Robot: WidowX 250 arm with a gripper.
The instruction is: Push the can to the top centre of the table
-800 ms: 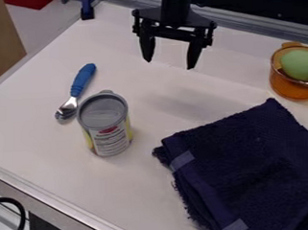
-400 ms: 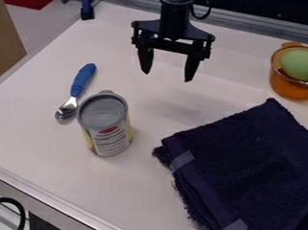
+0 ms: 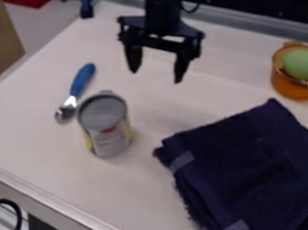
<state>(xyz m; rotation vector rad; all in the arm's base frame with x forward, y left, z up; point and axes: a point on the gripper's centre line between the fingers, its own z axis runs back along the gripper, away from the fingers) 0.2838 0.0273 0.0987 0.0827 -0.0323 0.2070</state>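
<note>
My gripper (image 3: pixel 155 77) hangs over the upper middle of the table, open, with nothing between its fingers. The can (image 3: pixel 106 126), with a grey lid and a yellow and white label, stands upright left of the middle of the white table (image 3: pixel 89 191). It is below and to the left of the gripper in the view, apart from it.
A spoon with a blue handle (image 3: pixel 83 80) lies just up and left of the can. A folded dark blue towel (image 3: pixel 249 165) covers the lower right. At the right edge stands an orange cup (image 3: pixel 292 85) holding a green round object (image 3: pixel 300 64).
The gripper has come down a little and shifted left, still open. The can, spoon, towel and cup have stayed where they were.
</note>
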